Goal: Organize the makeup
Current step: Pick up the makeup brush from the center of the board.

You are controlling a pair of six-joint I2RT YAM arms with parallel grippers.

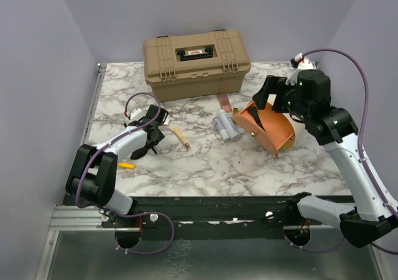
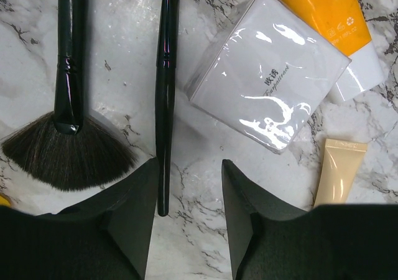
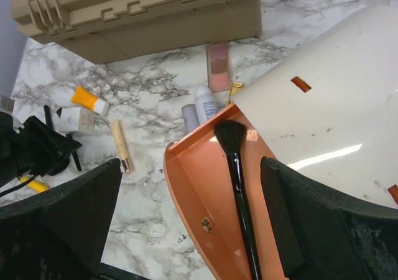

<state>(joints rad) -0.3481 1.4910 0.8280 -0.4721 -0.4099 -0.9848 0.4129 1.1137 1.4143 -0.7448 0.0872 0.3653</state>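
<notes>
Black wedge fingers of the left gripper [image 2: 188, 168] sit closest in its wrist view, spread apart over bare marble tabletop [image 1: 236, 168] and holding nothing. It hovers low in front of the tan hard case [image 1: 196, 62], off that case's left front corner, and most of the loose makeup lies there too. The slim black brush [image 2: 165, 106] is the piece that matters. Its long axis runs in line with the fingers, bristles pointing away from the wrist, and its handle end lies tight against the inner edge of the finger on the fan brush [image 2: 68, 74] side, not centred in the gap. I'd judge a small sideways shift is needed before closing. A white box [image 2: 267, 87], an orange tube [image 2: 329, 12] and a pale tube [image 2: 339, 168] lie on the other side. The yellow pencil [image 1: 126, 165] lies farther out from the case. Off the case's right front corner, the right gripper [image 3: 191, 168] is wide open astride the open drawer of the rounded organizer; it appears to grip nothing. One black brush [image 3: 239, 193] is already inside. The left arm is plainly nearer the slim brush.
</notes>
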